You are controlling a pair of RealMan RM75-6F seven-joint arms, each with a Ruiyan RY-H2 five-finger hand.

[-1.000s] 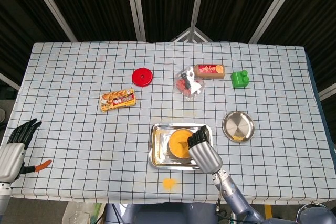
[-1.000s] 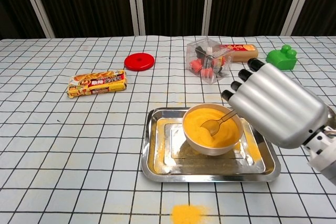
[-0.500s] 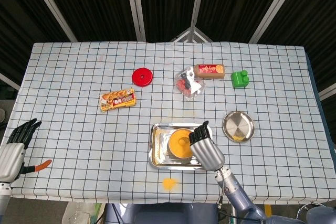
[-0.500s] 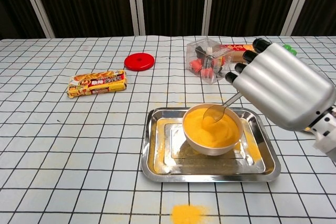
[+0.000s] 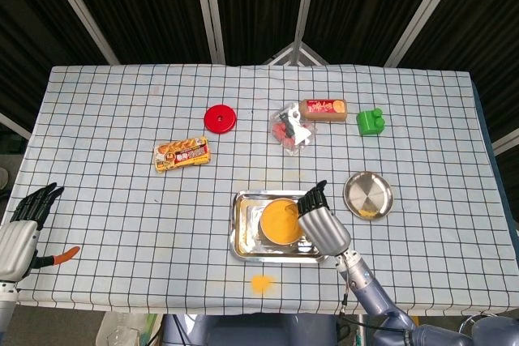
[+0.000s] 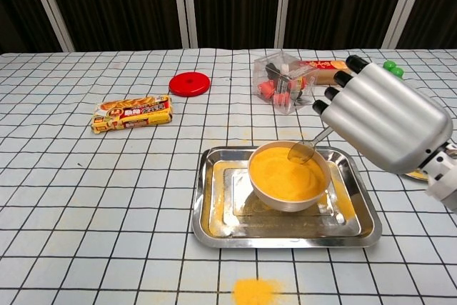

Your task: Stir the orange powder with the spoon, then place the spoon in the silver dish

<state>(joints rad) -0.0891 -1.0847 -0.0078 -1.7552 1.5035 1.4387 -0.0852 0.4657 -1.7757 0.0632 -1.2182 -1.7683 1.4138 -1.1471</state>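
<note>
A bowl of orange powder (image 6: 287,174) (image 5: 280,221) stands in a steel tray (image 6: 213,208) (image 5: 241,232) near the table's front edge. My right hand (image 6: 385,123) (image 5: 323,224) holds a clear plastic spoon (image 6: 303,150), whose bowl hovers at the powder bowl's far right rim, lifted out of the powder. The round silver dish (image 5: 368,195) lies to the right of the tray with a little orange powder in it; in the chest view my right hand hides most of it. My left hand (image 5: 20,232) hangs open off the table's left front corner, empty.
Spilled orange powder (image 6: 255,291) lies in front of the tray. Further back are a snack packet (image 5: 182,153), a red lid (image 5: 220,118), a clear box of small items (image 5: 290,130), a brown snack box (image 5: 324,109) and a green block (image 5: 371,122).
My right hand has risen and drifted right, lifting the spoon out of the powder to the bowl's far right rim. The left hand has not moved.
</note>
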